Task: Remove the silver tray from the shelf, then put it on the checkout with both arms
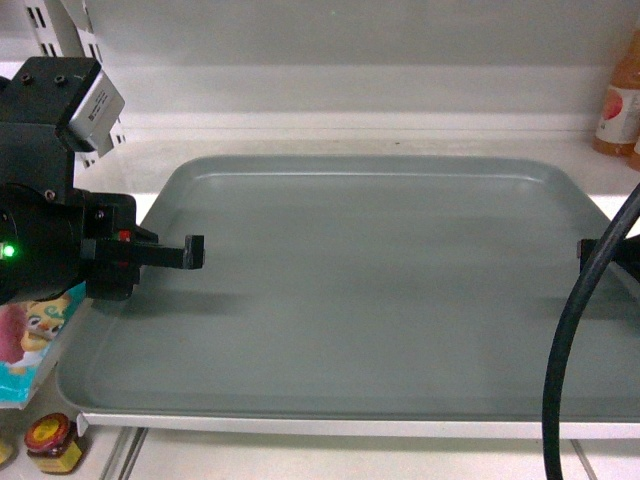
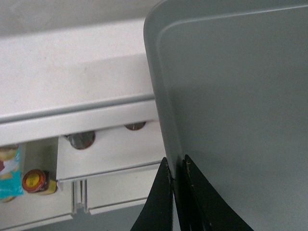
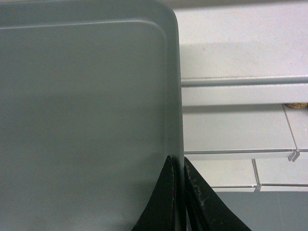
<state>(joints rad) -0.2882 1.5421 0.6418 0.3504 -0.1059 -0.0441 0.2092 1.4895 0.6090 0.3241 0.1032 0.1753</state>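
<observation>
Head view shows the tray (image 1: 370,290) filling most of the frame: a wide rectangle of matte grey-silver metal with rounded corners, a low raised rim and a plain flat bottom with nothing on it. Its far edge lies over the white shelf (image 1: 330,135), while its near edge juts out past the shelf's front lip, above lower shelves where a small jar (image 1: 52,443) and a colourful packet (image 1: 35,335) sit at the left. An orange bottle (image 1: 620,100) stands on the shelf beyond the tray's far right corner. The left gripper (image 1: 190,254) reaches in over the tray's left rim, a green light glowing on its body; the right gripper (image 1: 588,250) meets the right rim, partly hidden by a black cable (image 1: 570,350). Left wrist view shows the left gripper (image 2: 177,183) with its two black fingers closed tight on the tray's (image 2: 231,96) rim, one finger on each side of the edge. Right wrist view shows the same on the other side: the right gripper (image 3: 179,185) pinches the tray's (image 3: 86,110) rim between its fingers.
</observation>
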